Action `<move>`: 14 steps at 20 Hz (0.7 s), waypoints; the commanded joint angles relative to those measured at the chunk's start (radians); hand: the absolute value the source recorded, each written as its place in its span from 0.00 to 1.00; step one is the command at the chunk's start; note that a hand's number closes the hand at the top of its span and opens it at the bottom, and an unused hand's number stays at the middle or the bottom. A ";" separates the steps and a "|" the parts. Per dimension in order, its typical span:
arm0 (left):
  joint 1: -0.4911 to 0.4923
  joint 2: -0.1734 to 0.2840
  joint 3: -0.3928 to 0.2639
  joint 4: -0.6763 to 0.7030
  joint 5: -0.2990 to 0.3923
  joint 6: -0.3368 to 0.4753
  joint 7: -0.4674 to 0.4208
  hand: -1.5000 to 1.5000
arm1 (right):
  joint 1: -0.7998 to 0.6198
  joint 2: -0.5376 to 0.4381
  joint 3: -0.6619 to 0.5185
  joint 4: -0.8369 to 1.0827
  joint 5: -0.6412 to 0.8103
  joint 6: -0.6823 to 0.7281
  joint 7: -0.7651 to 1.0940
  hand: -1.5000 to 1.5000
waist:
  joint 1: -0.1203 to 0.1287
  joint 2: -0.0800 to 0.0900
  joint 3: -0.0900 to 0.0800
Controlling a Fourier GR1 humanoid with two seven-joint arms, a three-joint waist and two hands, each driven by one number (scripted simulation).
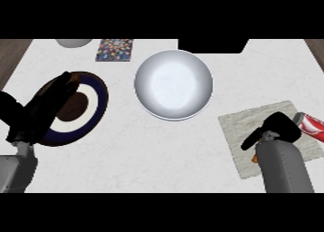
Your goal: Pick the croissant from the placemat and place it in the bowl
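Right hand: black right hand sits low over the pale grey square placemat at the counter's right side, fingers curled downward; whether they close on anything cannot be told.
Croissant: only a small orange-brown sliver shows at the left edge of the right grey forearm, on the placemat; the hand and arm hide the rest, so grasp or mere contact cannot be told.
Left hand: black left hand rests released at the view's left, fingers straight and pointing up, lying over the round dark blue plate with white ring and brown centre.
Bowl: wide white round bowl stands on the white marble counter between plate and placemat, apart from both hands.
Can: red and white can lies tilted at the placemat's right edge, just beside the right hand.
Far edge: colourful patterned card lies flat near the bowl's upper left.
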 commanded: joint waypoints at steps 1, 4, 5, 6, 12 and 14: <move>0.005 0.021 0.049 -0.049 0.016 -0.039 0.059 0.50 | 0.065 -0.027 0.032 -0.023 -0.008 0.008 -0.002 1.00 | -0.001 0.001 0.002; 0.020 -0.035 0.011 -0.085 -0.030 -0.007 0.059 0.50 | 0.072 -0.050 0.053 0.004 0.015 -0.071 -0.048 1.00 | 0.000 0.001 0.002; -0.003 -0.008 0.050 -0.026 -0.024 -0.033 0.053 0.50 | 0.065 -0.070 0.037 0.013 0.001 -0.088 -0.068 1.00 | -0.001 0.002 0.002; 0.016 -0.064 0.005 -0.066 -0.073 0.020 0.031 0.50 | 0.011 -0.050 0.055 0.055 0.024 -0.088 -0.020 1.00 | 0.001 0.002 0.002; -0.007 -0.074 0.041 -0.053 -0.070 -0.020 0.063 0.50 | -0.003 -0.094 0.072 0.040 -0.002 -0.060 -0.045 1.00 | 0.000 0.001 0.002; -0.016 -0.080 0.041 -0.071 -0.075 -0.018 0.079 0.50 | 0.024 -0.052 0.101 0.091 0.023 -0.155 -0.055 1.00 | 0.001 0.002 0.002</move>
